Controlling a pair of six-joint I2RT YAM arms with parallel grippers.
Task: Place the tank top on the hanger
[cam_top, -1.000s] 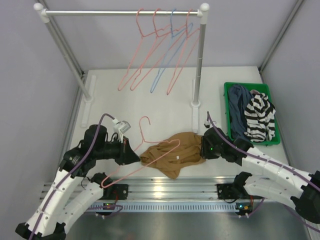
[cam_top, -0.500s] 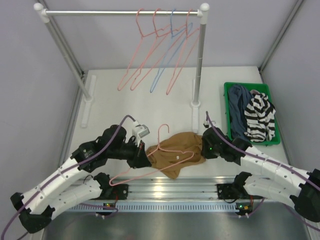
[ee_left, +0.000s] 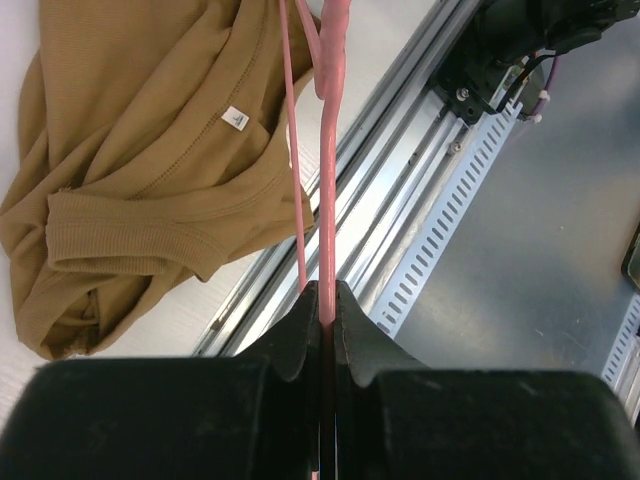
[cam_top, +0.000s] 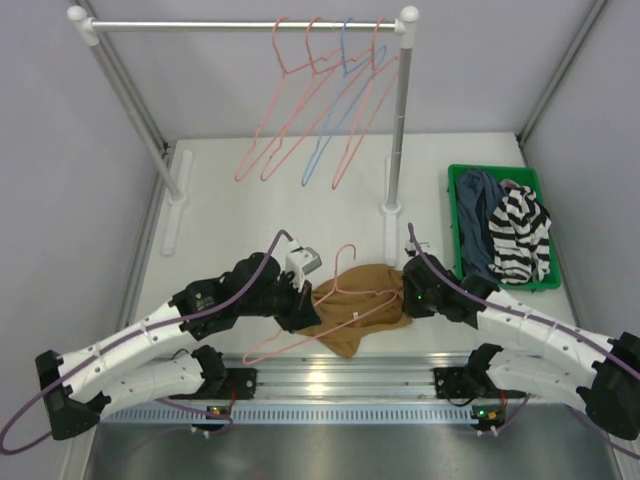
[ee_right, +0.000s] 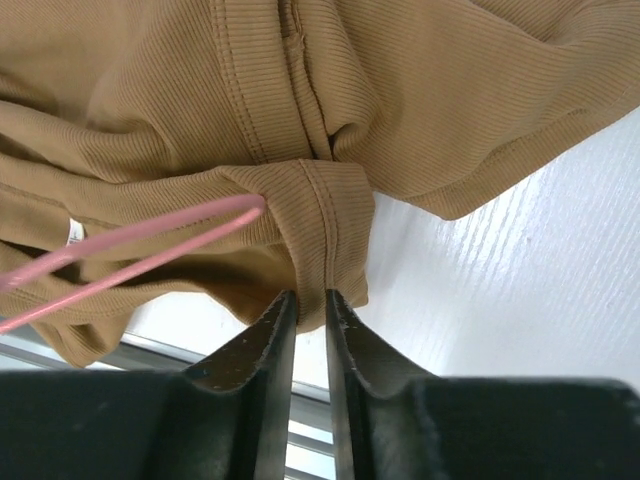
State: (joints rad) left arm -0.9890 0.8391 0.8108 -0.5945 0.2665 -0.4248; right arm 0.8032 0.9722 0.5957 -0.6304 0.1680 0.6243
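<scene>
The tan tank top [cam_top: 360, 300] lies crumpled on the white table near the front edge. My left gripper [cam_top: 298, 312] is shut on the wire of a salmon-pink hanger [cam_top: 335, 308], which lies slanted across the top with its hook [cam_top: 345, 255] pointing away. In the left wrist view the wire [ee_left: 329, 150] runs out from the shut jaws, with the tank top [ee_left: 150, 150] to its left. My right gripper [cam_top: 408, 296] pinches a ribbed edge of the tank top [ee_right: 320, 220] at its right side. The hanger's end [ee_right: 150, 245] touches that fold.
A metal rack [cam_top: 240, 24] at the back holds several pink hangers [cam_top: 300, 110] and one light blue hanger [cam_top: 335, 120]. A green bin [cam_top: 460, 180] at the right holds a striped garment [cam_top: 520, 235] and a dark garment [cam_top: 478, 215]. An aluminium rail [cam_top: 340, 380] runs along the front edge.
My left arm has moved right with the hanger, bringing it from the left of the tank top to lie across it, its end reaching the fold in the right gripper. The right arm has barely moved.
</scene>
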